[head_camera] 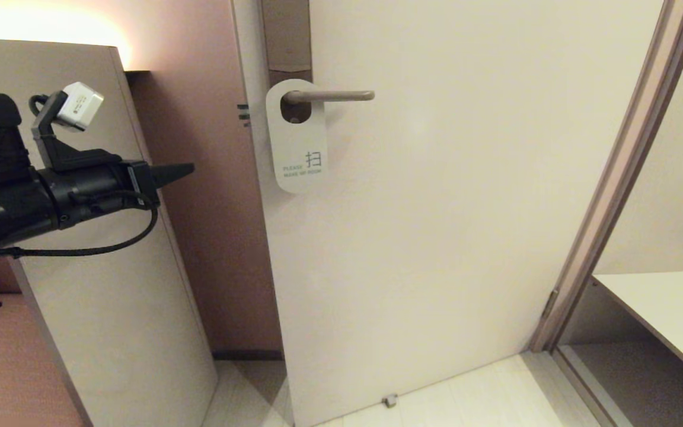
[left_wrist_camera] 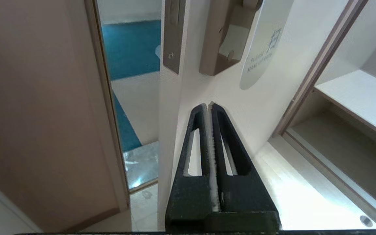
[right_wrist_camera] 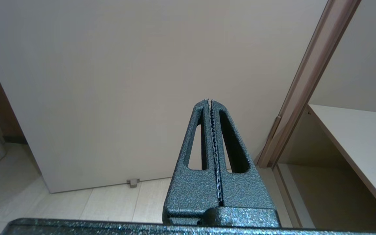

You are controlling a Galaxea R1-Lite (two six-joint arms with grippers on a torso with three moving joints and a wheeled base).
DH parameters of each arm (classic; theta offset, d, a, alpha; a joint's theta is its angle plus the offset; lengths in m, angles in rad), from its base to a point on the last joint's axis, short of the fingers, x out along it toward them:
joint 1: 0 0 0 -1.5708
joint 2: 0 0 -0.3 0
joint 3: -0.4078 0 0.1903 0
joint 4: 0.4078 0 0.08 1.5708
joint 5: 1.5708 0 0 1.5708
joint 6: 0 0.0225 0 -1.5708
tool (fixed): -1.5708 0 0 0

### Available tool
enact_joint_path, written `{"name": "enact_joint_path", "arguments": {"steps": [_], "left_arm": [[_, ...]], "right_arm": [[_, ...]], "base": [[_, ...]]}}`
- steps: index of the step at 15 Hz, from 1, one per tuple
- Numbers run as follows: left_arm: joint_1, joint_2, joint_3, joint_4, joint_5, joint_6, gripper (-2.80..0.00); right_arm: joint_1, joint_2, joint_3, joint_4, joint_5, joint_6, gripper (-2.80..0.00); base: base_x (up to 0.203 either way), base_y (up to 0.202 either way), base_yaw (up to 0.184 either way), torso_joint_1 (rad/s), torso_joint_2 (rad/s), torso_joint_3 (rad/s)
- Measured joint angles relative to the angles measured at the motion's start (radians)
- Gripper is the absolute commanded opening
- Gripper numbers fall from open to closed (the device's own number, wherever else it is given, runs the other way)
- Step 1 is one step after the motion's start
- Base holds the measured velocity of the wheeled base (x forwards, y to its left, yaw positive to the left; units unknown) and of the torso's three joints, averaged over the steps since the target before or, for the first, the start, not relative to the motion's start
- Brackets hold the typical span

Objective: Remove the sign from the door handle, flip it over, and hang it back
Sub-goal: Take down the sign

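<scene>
The sign hangs on the door handle by its oval hole, white side out, reading "PLEASE MAKE UP ROOM". From the left wrist it shows as the sign beside the backplate. My left gripper is raised to the left of the door edge, lower than the handle and apart from the sign, shut with nothing in it. My right gripper is shut and empty, pointing at the bare lower door; it does not show in the head view.
The cream door stands ajar, with a stopper at its foot. A tall beige panel stands behind my left arm. The door frame and a white shelf are at the right. Blue floor shows past the door edge.
</scene>
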Motion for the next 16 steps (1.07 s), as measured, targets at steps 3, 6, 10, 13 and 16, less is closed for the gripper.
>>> {"name": "enact_joint_path", "arguments": {"steps": [3,6,10,13,16], "left_arm": [[-0.013,0.017,-0.001,0.0,0.001,-0.001,0.0],[-0.027,0.022,-0.001,-0.007,0.001,-0.003,0.0],[-0.066,0.024,0.0,-0.09,-0.017,-0.061,0.0],[-0.091,0.025,0.0,-0.136,-0.072,-0.113,0.0],[-0.095,0.029,0.0,-0.138,-0.163,-0.119,0.0]], "right_arm": [[0.0,0.0,0.0,0.0,0.0,0.0,-2.8],[0.0,0.0,0.0,0.0,0.0,0.0,-2.8],[0.0,0.0,0.0,0.0,0.0,0.0,-2.8],[0.0,0.0,0.0,0.0,0.0,0.0,-2.8],[0.0,0.0,0.0,0.0,0.0,0.0,-2.8]], "base": [[0.0,0.0,0.0,0.0,0.0,0.0],[0.0,0.0,0.0,0.0,0.0,0.0],[0.0,0.0,0.0,0.0,0.0,0.0],[0.0,0.0,0.0,0.0,0.0,0.0],[0.0,0.0,0.0,0.0,0.0,0.0]]}}
